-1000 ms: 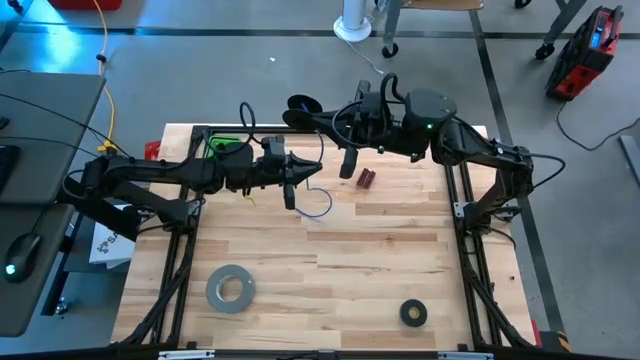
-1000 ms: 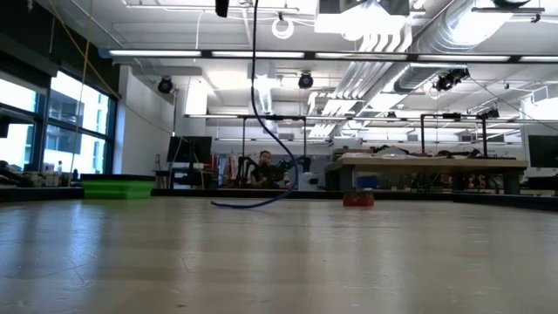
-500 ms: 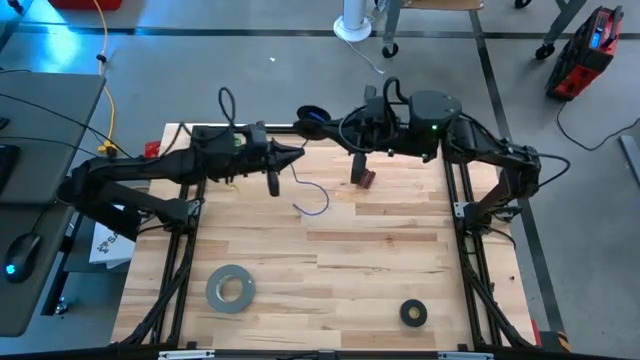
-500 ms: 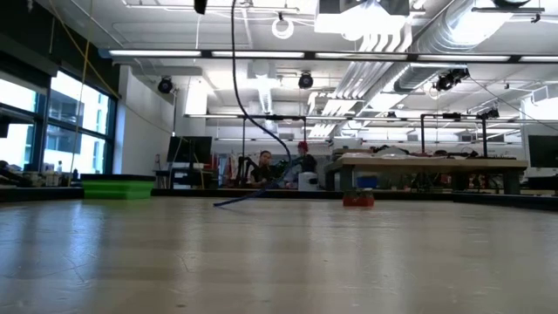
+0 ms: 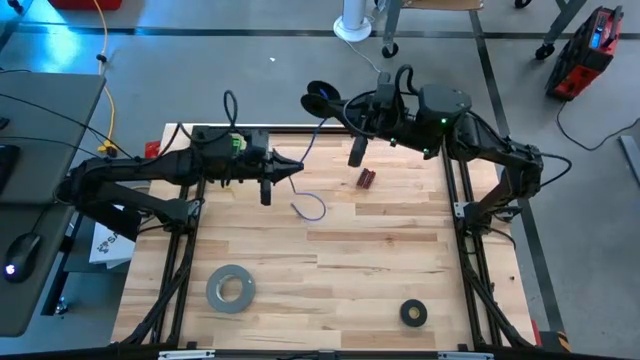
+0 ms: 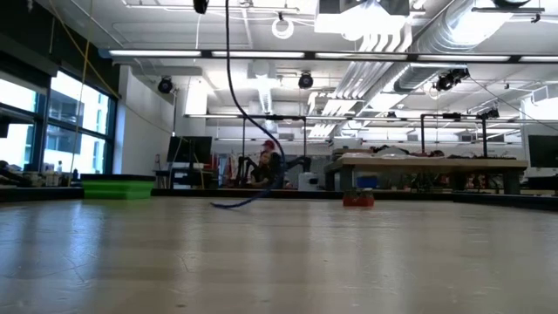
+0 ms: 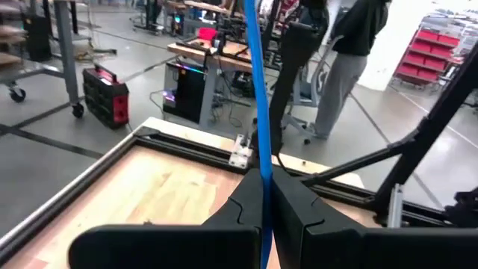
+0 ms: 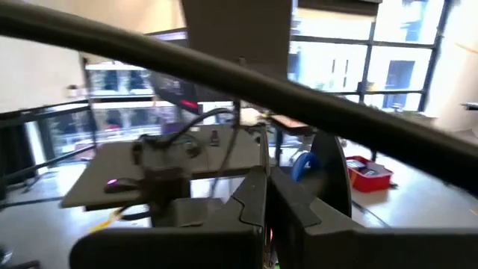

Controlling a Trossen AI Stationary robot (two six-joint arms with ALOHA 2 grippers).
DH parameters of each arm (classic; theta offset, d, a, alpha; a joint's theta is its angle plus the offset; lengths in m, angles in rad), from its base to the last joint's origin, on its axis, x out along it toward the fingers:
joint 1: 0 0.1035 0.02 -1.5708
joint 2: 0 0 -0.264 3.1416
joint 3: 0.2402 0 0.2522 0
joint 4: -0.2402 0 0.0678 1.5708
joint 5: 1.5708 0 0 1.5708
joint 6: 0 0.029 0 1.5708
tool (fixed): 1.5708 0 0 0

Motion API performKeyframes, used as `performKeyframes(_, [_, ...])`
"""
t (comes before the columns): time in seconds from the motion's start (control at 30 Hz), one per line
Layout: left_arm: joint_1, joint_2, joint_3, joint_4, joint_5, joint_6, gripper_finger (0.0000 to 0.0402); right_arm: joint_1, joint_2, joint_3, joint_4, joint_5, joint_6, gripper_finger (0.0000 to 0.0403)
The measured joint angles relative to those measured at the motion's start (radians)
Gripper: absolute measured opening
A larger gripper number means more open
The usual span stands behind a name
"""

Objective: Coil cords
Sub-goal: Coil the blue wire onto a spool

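The left gripper (image 5: 296, 166) hovers over the far-left part of the wooden surface (image 5: 330, 270), its fingers (image 7: 246, 205) pressed together on the blue cable (image 5: 310, 206); in the left wrist view the cable (image 7: 256, 90) rises straight out from between the closed tips. From that grip one stretch of the cable drops to the surface and lies there in a small open loop near the middle of the far half, just beside the left gripper. Another stretch runs up and back toward the right gripper (image 5: 320, 98), which is raised near the far edge of the surface, past the rear frame rail. In the right wrist view its fingers (image 8: 252, 202) sit close together with almost no gap, but the cable cannot be made out between them there, so whether they grip it cannot be told. In the low view the cable (image 6: 234, 96) hangs down from above and curves onto the surface, its end trailing flat. A small red object (image 5: 366, 179) lies on the surface near the right arm. A grey tape roll (image 5: 230, 288) rests near the left front, and a small black tape ring (image 5: 413, 313) sits toward the right front, both well apart from the cable. A person (image 7: 355, 52) stands in the room beyond the surface.
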Motion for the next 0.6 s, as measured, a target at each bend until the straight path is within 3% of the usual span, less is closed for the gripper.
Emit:
performKeyframes(0.3, [-0.011, -0.023, 0.0, -0.032, -0.005, 0.016, 0.0001, -0.005, 0.0, 0.0, -0.064, -0.06, 0.025, 0.0])
performKeyframes(0.47, [0.005, -0.063, 0.0, -0.137, -0.005, 0.05, 0.0001, -0.004, 0.0, 0.0, -0.118, -0.177, 0.06, 0.0])
performKeyframes(0.6, [0.017, -0.084, 0.061, -0.266, -0.008, 0.061, 0.0001, -0.001, -0.006, 0.0, -0.21, -0.186, 0.092, 0.0])
